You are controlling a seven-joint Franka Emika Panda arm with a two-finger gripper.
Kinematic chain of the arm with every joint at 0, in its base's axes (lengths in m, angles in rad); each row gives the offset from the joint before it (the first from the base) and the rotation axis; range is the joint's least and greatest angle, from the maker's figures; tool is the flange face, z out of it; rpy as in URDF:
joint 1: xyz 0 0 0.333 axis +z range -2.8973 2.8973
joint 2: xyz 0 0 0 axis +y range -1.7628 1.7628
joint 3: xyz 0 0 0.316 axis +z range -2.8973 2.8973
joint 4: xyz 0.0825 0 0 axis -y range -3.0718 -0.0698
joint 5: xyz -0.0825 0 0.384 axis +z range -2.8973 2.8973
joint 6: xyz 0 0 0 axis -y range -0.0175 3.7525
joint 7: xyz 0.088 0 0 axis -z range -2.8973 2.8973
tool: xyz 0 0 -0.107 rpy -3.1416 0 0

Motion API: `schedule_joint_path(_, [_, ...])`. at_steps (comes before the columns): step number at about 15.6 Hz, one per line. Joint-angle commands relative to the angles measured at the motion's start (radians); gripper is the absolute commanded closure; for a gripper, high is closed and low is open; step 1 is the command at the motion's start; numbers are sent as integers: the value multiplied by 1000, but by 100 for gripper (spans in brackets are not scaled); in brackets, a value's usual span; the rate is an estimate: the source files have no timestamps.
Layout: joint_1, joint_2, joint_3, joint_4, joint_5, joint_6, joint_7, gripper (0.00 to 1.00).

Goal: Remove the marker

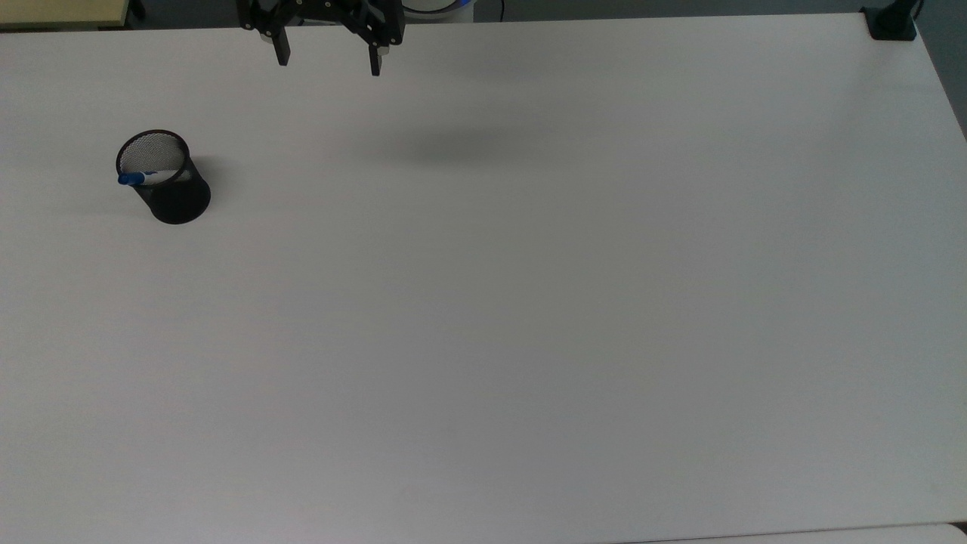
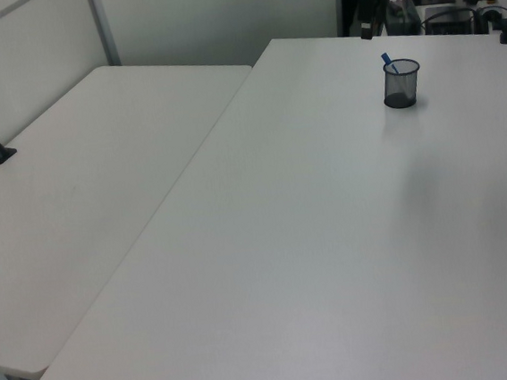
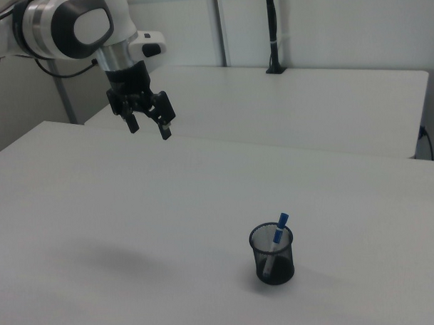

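Here is the end effector, hanging in the air above the far edge of the white table in the top view, its two black fingers spread wide apart with nothing between them. In the right view the end effector points down and a little toward the right view's right, carried on the white and grey arm that reaches in from the right view's upper left. Well away from it, off toward the top view's left and nearer the camera, stands the black mesh cup, upright on the table. And there is the marker, inside that cup, leaning against the rim with its blue cap poking out over the edge. The right view gives the clearest look: the mesh cup sits low and to the right view's right of the end effector, well apart from it, and the marker stands tilted in it, blue cap uppermost, the white barrel showing through the mesh. A soft shadow lies on the table toward the top view's right of the end effector. In the left view the cup is near the table's far end, the marker's blue tip just above its rim.
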Motion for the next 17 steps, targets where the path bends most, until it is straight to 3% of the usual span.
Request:
schedule_joint_path(1, [-24,-20,-10,-4,12,-16,-36,0])
schedule_joint_path(3, [-58,-18,-12,5,-2,-13,-69,0])
schedule_joint_path(5, [-84,-14,-12,-7,-58,-7,-175,0])
schedule_joint_path(7, [-119,-14,-10,-32,-129,58,-183,0])
schedule_joint_path(9, [-161,-14,-18,-73,-141,147,-183,0])
schedule_joint_path(17, [-202,6,-147,-280,-146,536,-168,0])
